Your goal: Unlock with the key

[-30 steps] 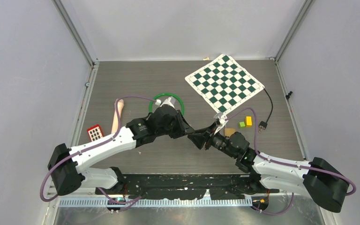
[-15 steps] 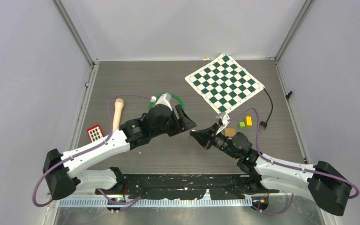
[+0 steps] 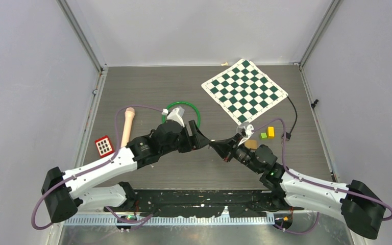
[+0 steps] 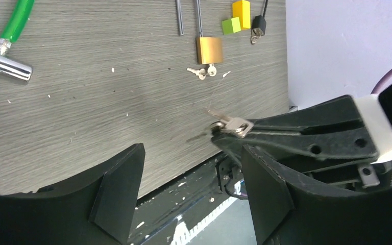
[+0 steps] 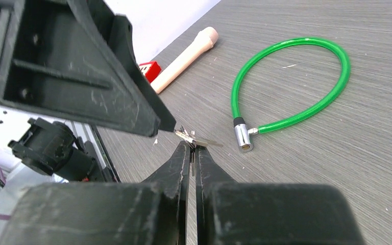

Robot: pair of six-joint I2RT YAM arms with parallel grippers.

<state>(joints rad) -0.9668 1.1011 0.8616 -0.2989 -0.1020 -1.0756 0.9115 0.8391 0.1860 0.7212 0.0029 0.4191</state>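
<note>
My right gripper [image 5: 193, 148] is shut on a small silver key [image 5: 196, 139], held above the table with the blade sticking out sideways. The key also shows in the left wrist view [image 4: 229, 125], just beyond my open left gripper [image 4: 191, 194], whose fingertips [image 5: 132, 109] nearly touch it. In the top view the left gripper [image 3: 201, 140] and right gripper [image 3: 215, 146] meet tip to tip at mid-table. A green cable lock [image 5: 306, 76] with its silver barrel [image 5: 242, 138] lies behind. A brass padlock [image 4: 209, 49] with spare keys [image 4: 201, 72] lies further right.
A chessboard mat [image 3: 244, 91] lies at the back right. Yellow [image 3: 270, 131] and green [image 3: 263, 136] blocks and a black cable lock [image 3: 286, 136] sit near the padlock. A wooden pestle [image 3: 127, 126] and a red gridded piece [image 3: 103, 145] lie at the left.
My left arm has swung its elbow leftward and its gripper has drawn back slightly and opened in front of the key. My right gripper has edged forward and closed on the key.
</note>
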